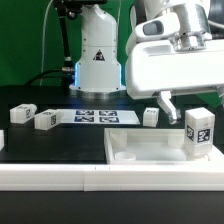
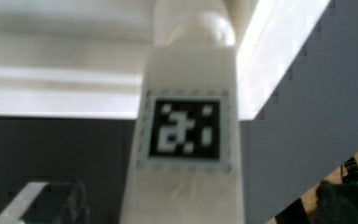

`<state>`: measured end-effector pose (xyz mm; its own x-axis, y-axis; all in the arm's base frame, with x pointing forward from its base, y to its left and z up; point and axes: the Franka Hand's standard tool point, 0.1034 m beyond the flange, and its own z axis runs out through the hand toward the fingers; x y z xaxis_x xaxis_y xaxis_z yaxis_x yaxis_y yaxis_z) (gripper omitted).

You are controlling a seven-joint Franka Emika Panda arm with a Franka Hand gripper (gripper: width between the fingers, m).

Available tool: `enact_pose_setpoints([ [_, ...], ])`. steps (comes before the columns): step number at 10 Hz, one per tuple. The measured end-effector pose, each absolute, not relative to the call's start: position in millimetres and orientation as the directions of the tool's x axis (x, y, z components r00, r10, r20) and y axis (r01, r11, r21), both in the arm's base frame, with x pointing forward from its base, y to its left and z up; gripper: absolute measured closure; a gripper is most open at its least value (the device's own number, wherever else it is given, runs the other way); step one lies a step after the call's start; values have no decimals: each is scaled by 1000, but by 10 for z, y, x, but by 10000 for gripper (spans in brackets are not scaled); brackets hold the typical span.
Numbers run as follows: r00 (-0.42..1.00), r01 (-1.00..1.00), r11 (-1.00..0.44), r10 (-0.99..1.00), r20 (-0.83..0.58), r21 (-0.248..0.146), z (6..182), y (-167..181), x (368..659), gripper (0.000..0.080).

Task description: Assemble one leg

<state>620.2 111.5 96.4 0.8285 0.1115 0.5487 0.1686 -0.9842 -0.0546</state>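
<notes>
The leg [image 1: 198, 130] stood upright at the corner of the slab [image 1: 140, 152] on the exterior view's right, the jaws apparently open beside it and not gripping, so seating it looked the step in hand, and the next move called for a square grasp and twisting.

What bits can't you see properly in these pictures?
- The fingers: exterior view, one mostly hidden behind the upright leg; the jaws are open.
- The leg: wrist view, blurred and cut off by the picture's edges; where it ends is unseen.
- The arm: exterior view, its top cut off by the edge.
</notes>
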Motion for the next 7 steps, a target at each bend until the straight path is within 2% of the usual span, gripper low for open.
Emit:
enact_pose_setpoints([
  [2,826,164,-985,109,554,-50,1081,1040,6247,151],
  [5,842,167,-984,113,528,-56,1057,1053,6243,151],
  [7,900,168,-983,121,420,-78,973,1048,6276,151],
])
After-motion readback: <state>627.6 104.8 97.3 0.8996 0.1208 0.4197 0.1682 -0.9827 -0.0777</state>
